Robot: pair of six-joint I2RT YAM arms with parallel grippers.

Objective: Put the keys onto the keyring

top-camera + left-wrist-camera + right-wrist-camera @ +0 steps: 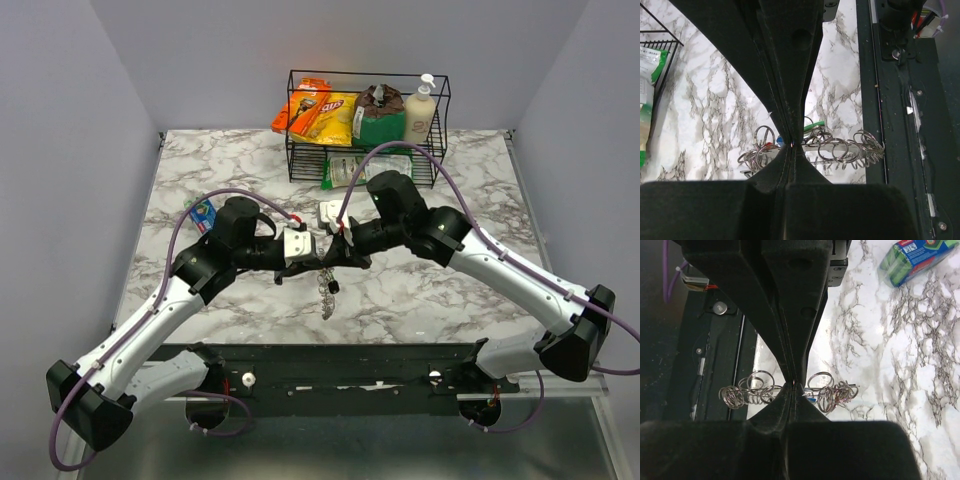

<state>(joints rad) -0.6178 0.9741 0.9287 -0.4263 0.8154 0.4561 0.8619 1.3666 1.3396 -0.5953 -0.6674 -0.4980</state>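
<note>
The keyring (326, 288) is a silvery coil of wire loops hanging over the table's middle between both grippers. My left gripper (318, 262) is shut on it; in the left wrist view the closed gripper (791, 145) pinches the coil (845, 150), which stretches out to both sides. A green key head (815, 127), a red one (768, 146) and a blue one (781, 141) sit among the loops. My right gripper (338, 256) is shut on the coil from the other side; the right wrist view shows this gripper (794, 385) closed with loops of the keyring (752, 387) on either side.
A black wire basket (440, 120) with snack bags and a soap bottle stands at the back. A blue and green packet (203, 212) lies at the left, also in the right wrist view (915, 257). The black base rail (900, 125) runs along the near edge.
</note>
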